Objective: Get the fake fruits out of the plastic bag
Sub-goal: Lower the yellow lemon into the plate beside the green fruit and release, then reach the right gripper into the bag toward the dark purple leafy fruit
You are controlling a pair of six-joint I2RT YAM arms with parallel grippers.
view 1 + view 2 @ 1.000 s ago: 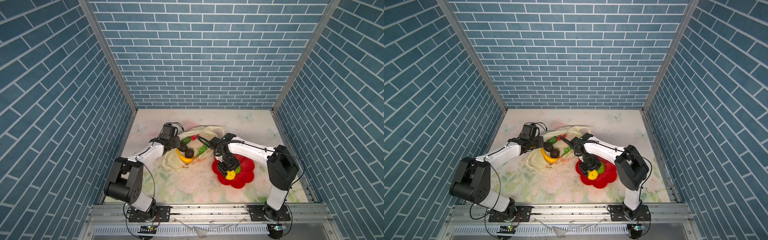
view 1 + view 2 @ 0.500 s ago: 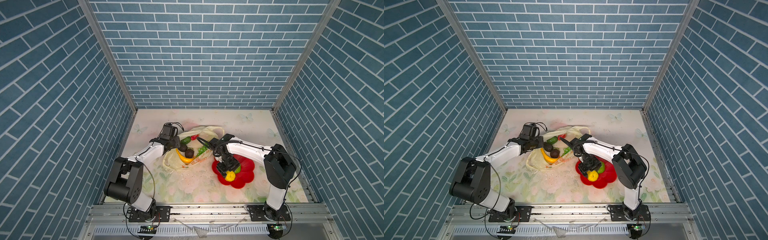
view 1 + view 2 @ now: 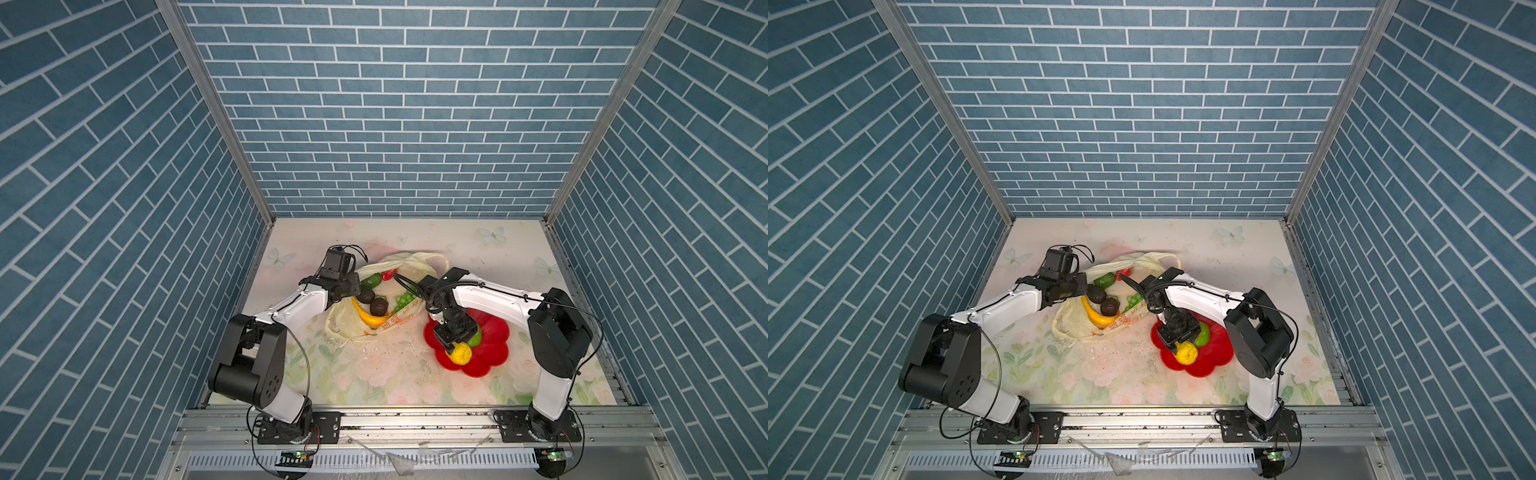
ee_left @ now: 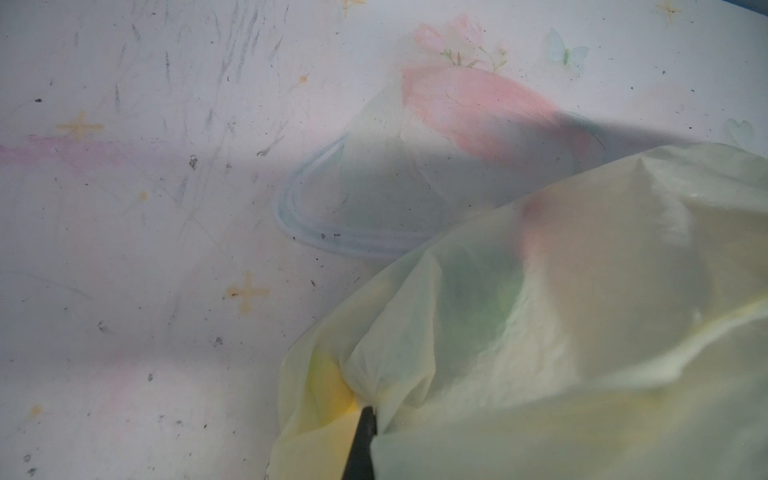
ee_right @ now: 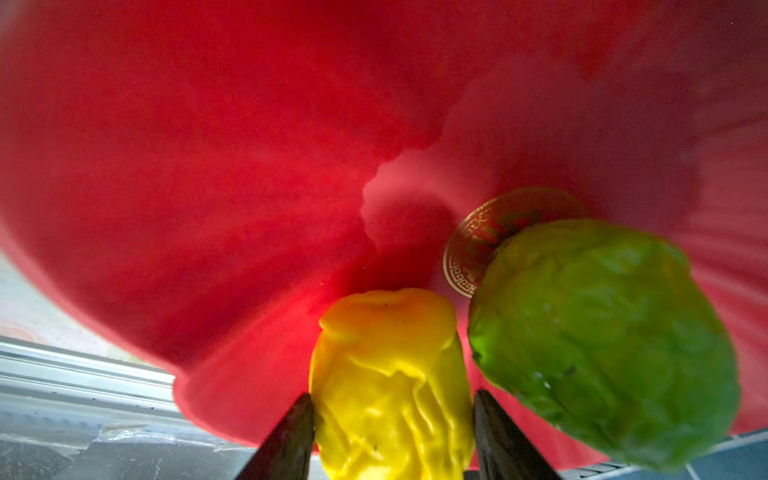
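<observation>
Jaws: found left gripper (image 3: 351,292) clenched on bag (image 3: 353,326) beside plate (image 3: 495,341), right gripper (image 5: 392,415) straddling yellow ball (image 5: 388,365) at plate, grasp undeterminable. Judged grasping step; next needed closing on ball, lift.

The left arm (image 3: 299,305) and the right arm (image 3: 490,297) share one build: glossy white link shells between bulky matt black joint housings; thin black cables loop along the links. Black base plates (image 3: 297,428) carry silver screws; a black camera box (image 3: 338,262) with curling leads tops the left wrist.
</observation>
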